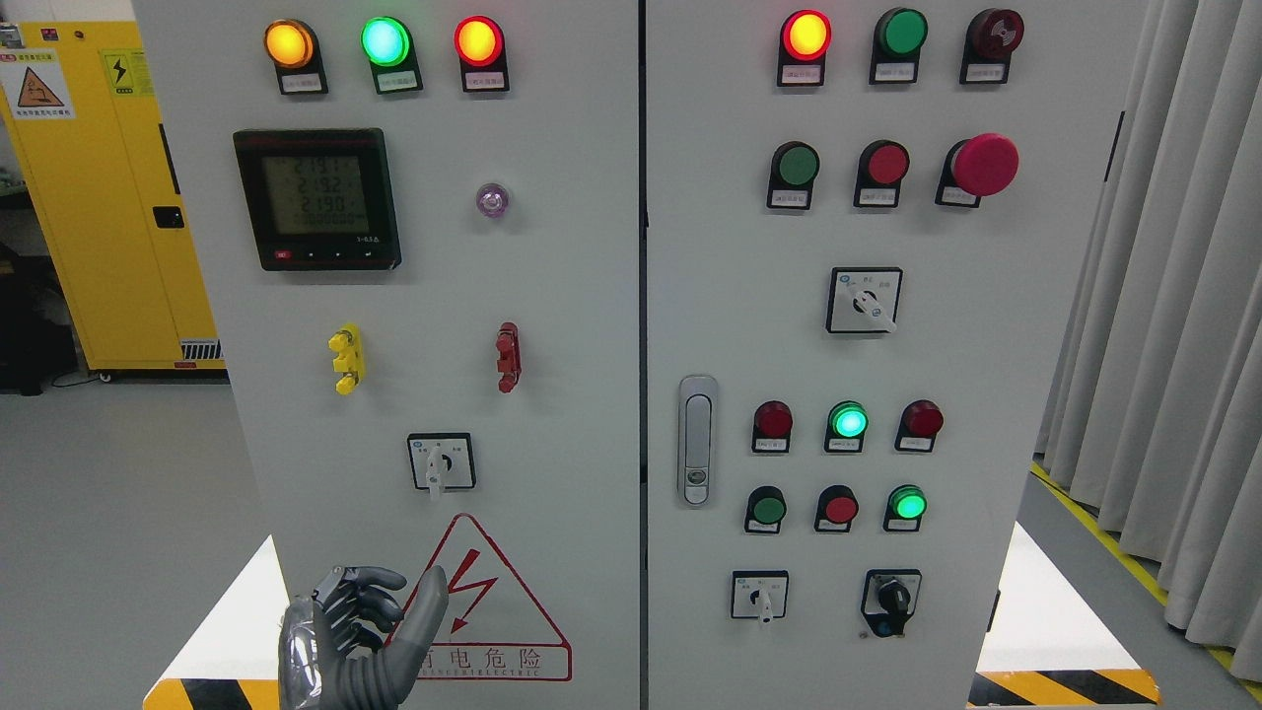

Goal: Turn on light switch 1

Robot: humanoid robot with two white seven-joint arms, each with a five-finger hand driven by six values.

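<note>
Low at the bottom left of my head view, the left robot hand is raised in front of the grey cabinet's left door, its dark fingers loosely curled and the thumb sticking up, gripping nothing. It sits against the red high-voltage warning triangle, overlapping the triangle's left corner, though I cannot tell whether it touches the door. Directly above the hand and apart from it is a small rotary switch on a square plate, its white knob pointing down; I cannot read any label that says which switch is number 1. Further up that door I see a yellow handle and a red handle, a digital meter showing lit rows of digits, and across the top an amber lamp, a green lamp and a red lamp, all glowing. On the right door there are more selector switches: one in the middle, a white-knobbed one low down and a black-knobbed one beside it. A latch handle sits near the seam between the doors. A yellow cabinet stands behind on the left, grey curtains on the right.
</note>
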